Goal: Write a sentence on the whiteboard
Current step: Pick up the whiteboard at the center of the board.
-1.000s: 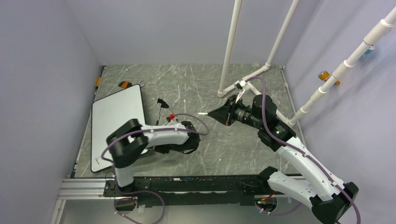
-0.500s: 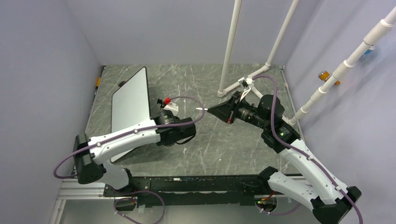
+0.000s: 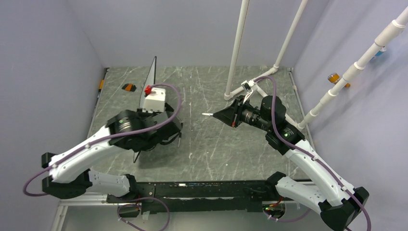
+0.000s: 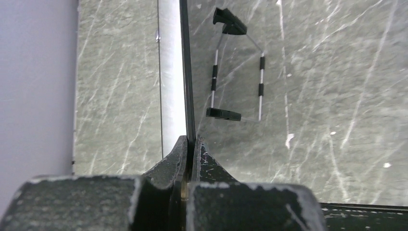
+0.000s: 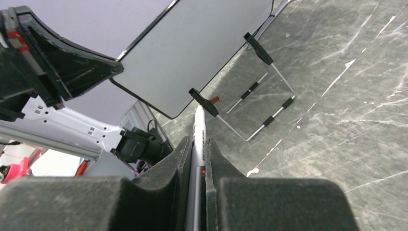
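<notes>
The whiteboard (image 3: 150,77) stands on edge at the back left and shows from above only as a thin dark line. My left gripper (image 3: 144,108) is shut on its rim; in the left wrist view the jaws (image 4: 191,144) pinch the dark edge of the whiteboard (image 4: 185,72). A black-footed wire stand (image 4: 235,72) lies on the table. My right gripper (image 3: 226,115) is shut on a white marker (image 5: 198,139), tip towards the board and well short of it. The grey side of the whiteboard (image 5: 192,48) facing the right wrist is blank. The sentence is not in view.
A white pipe frame (image 3: 250,86) rises from the table at the back right, just behind my right gripper. A small orange object (image 3: 127,87) lies by the back left corner. Purple walls close in the grey marbled table (image 3: 216,149) on three sides.
My left arm has lifted the whiteboard from lying flat at the left to standing upright on edge, its elbow swinging outward to the left. The right arm with the marker has barely moved.
</notes>
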You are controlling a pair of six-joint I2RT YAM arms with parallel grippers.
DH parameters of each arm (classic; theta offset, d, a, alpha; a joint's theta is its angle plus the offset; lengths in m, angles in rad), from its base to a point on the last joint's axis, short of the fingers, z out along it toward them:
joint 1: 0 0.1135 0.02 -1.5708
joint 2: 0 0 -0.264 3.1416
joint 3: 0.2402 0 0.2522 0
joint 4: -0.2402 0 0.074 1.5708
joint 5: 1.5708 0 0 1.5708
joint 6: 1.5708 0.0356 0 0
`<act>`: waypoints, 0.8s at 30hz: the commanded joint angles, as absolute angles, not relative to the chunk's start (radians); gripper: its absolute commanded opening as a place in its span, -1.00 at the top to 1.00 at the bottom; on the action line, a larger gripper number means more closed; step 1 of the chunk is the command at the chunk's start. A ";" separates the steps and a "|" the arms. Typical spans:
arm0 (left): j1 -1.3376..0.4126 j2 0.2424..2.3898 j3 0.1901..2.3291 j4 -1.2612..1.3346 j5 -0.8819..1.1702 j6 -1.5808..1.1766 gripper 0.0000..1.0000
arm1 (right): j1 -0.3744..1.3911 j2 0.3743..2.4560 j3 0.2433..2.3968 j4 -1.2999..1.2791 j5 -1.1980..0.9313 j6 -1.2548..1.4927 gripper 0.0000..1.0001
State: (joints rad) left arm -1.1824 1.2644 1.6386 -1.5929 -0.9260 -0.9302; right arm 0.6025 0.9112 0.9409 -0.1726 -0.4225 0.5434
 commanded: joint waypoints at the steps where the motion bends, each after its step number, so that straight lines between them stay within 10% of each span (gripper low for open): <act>1: -1.193 1.101 1.615 -1.488 -0.990 -0.938 1.00 | 0.599 0.913 0.948 -0.140 -0.416 0.555 1.00; 24: -1.188 0.766 1.217 -1.572 -0.920 -1.285 1.00 | 0.601 0.978 0.965 -0.098 -0.454 0.588 1.00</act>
State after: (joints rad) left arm -1.1927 0.7757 1.2896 -1.5021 -0.9882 -1.2007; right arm 0.6025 0.9710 0.9409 -0.1558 -0.4301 0.5705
